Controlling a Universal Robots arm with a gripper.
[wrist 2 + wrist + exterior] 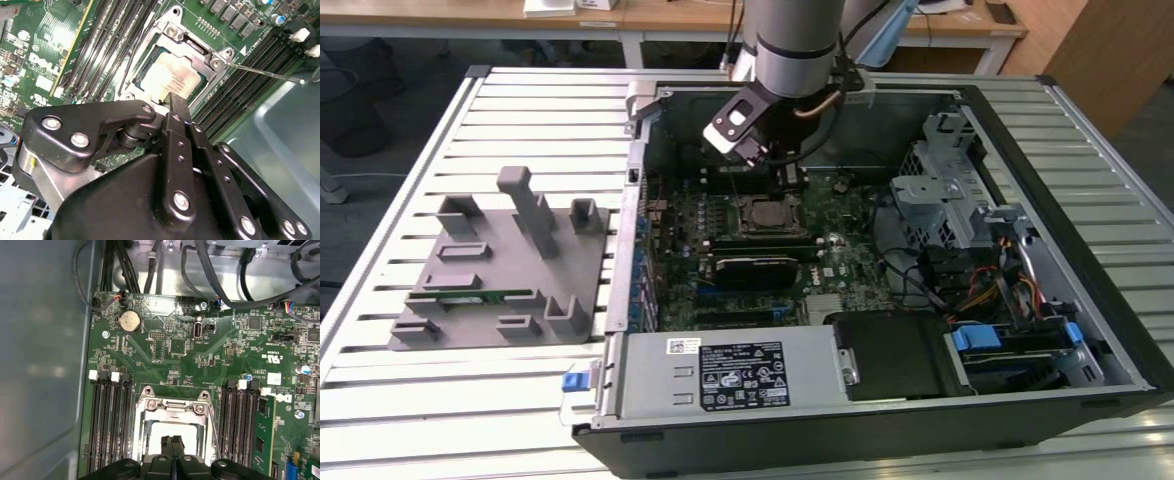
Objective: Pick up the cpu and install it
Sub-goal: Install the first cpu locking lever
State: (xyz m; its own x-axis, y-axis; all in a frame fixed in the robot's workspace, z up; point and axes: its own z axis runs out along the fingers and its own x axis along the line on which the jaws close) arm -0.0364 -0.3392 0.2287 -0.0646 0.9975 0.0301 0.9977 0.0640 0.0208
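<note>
The cpu (167, 77), a small square chip with a silvery-white top, lies flat in the metal-framed socket (212, 62) on the green motherboard; the first wrist view shows the cpu (160, 432) too. My gripper (172, 441) hangs just above it, its two black fingers pressed together with nothing between them. In the second wrist view the gripper (178, 100) has its tips over the chip's edge. In the exterior view the gripper (771, 165) is inside the open computer case, above the socket (761, 213).
The case walls (1067, 200) surround the motherboard. Cables and a drive cage (947, 190) are at the exterior view's right, and a power supply (734, 375) is at the front. A grey fixture plate (494, 270) holding a green memory stick (480, 295) sits outside the case. Memory slots (107, 425) flank the socket.
</note>
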